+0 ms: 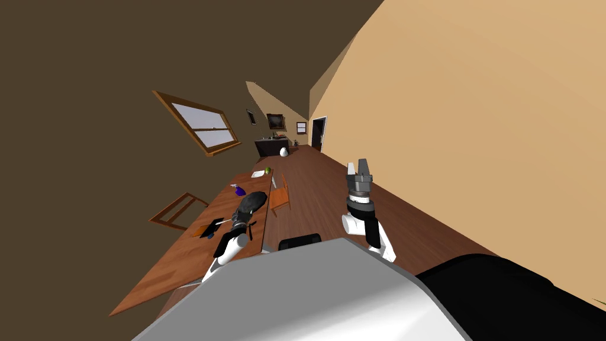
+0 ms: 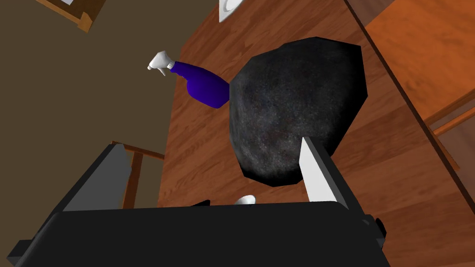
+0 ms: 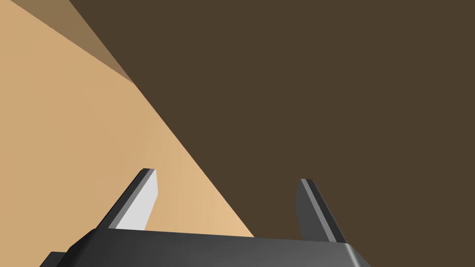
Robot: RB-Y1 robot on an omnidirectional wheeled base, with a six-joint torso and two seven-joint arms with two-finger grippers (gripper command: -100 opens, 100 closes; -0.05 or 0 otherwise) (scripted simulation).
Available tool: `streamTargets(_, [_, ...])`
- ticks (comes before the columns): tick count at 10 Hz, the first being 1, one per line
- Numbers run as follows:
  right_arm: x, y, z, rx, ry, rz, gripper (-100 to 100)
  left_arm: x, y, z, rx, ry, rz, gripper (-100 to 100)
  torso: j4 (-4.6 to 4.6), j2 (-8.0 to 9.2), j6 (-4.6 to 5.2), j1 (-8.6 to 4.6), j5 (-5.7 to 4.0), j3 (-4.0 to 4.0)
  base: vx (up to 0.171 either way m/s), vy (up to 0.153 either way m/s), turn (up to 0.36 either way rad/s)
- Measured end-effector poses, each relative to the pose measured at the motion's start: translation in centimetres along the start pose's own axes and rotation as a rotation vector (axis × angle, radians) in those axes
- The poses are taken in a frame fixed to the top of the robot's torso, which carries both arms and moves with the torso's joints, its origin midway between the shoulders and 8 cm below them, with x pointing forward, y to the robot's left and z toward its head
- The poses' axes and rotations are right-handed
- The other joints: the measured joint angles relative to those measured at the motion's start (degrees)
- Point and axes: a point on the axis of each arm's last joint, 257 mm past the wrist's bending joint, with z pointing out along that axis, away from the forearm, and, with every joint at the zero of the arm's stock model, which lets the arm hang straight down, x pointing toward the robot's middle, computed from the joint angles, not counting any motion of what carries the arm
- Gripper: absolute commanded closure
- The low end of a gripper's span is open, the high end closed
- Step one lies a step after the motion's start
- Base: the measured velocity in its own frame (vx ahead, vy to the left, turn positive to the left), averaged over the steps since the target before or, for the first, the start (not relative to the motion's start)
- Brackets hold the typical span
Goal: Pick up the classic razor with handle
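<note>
A pale spoon lies on the wooden table (image 1: 177, 260) beside an orange-and-black flat item (image 1: 206, 229). My left gripper (image 1: 243, 211) hovers over the table just right of it. In the left wrist view this gripper (image 2: 208, 143) is open and holds nothing. A black, rock-like lump (image 2: 297, 111) sits just beyond its fingertips. A small white tip (image 2: 245, 200) peeks out above the gripper body. My right gripper (image 1: 360, 164) is raised over the floor, open and empty (image 3: 226, 175).
A purple spray bottle with a white nozzle (image 2: 202, 85) lies beyond the lump. Farther along the table are a white plate (image 1: 258, 173) and a green fruit (image 1: 267, 170). A wooden chair (image 1: 280, 193) stands at the table's right edge. Wooden floor lies to the right.
</note>
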Motion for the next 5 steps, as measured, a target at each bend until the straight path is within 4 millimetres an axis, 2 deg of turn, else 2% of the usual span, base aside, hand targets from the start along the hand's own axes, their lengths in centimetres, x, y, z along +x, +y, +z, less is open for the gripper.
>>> streamTargets(5, [0.0,0.0,0.0,0.000,0.000,0.000,0,-5.6,2.3,0.4,-0.070,-0.135,-0.146,-100,0.01,0.01,0.01,0.01,0.00,0.01,-0.006,0.016,-0.067])
